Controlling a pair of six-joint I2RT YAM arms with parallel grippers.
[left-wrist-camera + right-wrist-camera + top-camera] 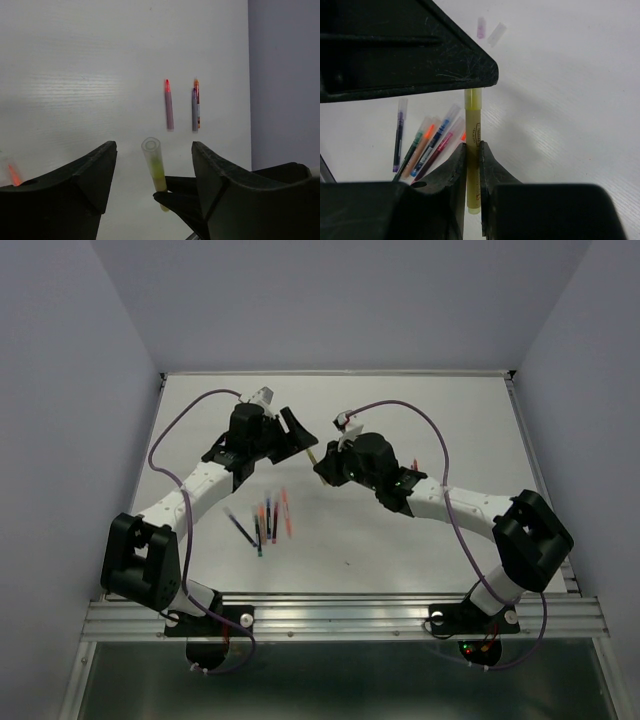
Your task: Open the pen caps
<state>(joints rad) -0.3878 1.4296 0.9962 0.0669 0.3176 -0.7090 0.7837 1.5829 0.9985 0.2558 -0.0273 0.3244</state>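
While my right gripper (472, 148) clamps the yellow-green pen (472, 117) mid-barrel, my left gripper (154, 147) stands open, its jaws flanking the pen's clear cap (151, 145) without touching. A cluster of other pens (265, 520) lies toward the bench's (450, 420) near edge, two loose caps (496, 34) apart from them.

Top external: you look steeply down from above and behind the arm bases, far off, with the whole table (430, 420) in frame. Left wrist: close, facing out between the left gripper fingers (85, 175). Right wrist: close, facing along the right gripper fingers (452, 172). Shared by all three: the yellow-green pen (316, 454), at 1 o'clock from the loose pens (265, 520).
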